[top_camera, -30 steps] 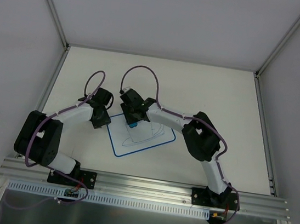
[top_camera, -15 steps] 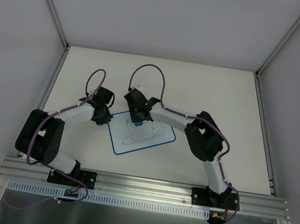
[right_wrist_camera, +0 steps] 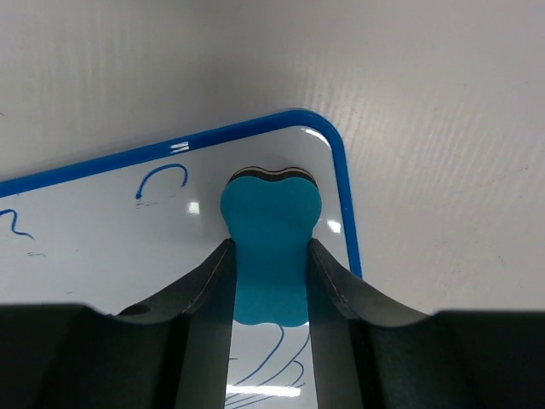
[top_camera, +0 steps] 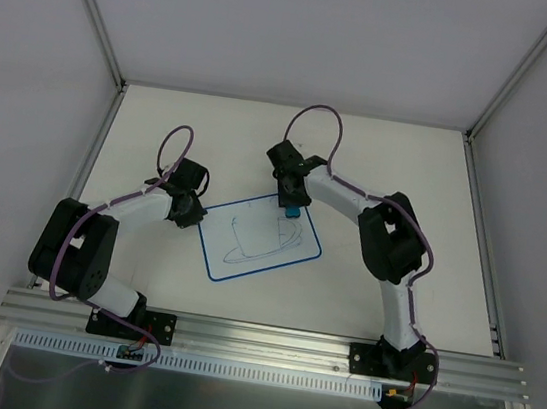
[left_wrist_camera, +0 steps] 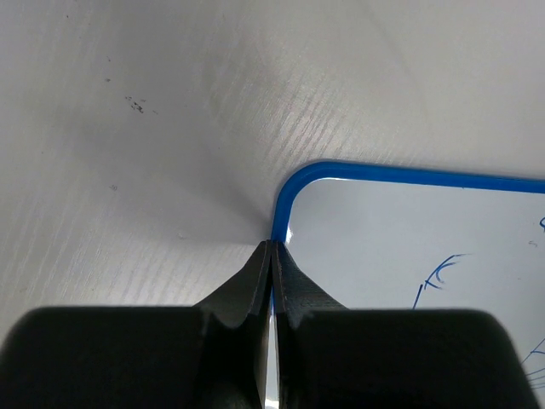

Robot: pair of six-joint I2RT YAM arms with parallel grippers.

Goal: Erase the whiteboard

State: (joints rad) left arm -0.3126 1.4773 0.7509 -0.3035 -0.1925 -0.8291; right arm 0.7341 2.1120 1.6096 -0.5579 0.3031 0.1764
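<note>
Whiteboard point(top_camera: 245, 266) flat on table point(top_camera: 162, 129), drawing on it; left gripper point(left_wrist_camera: 271, 256), jaws together, at its left edge, right gripper point(right_wrist_camera: 271, 243) clamping eraser point(right_wrist_camera: 271, 213) at its far-right corner; if that pin slips, wiping could skid the board.

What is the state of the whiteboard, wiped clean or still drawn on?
Still drawn on: blue lines show across the whiteboard, and the eraser held by the right fingers is over its corner.
</note>
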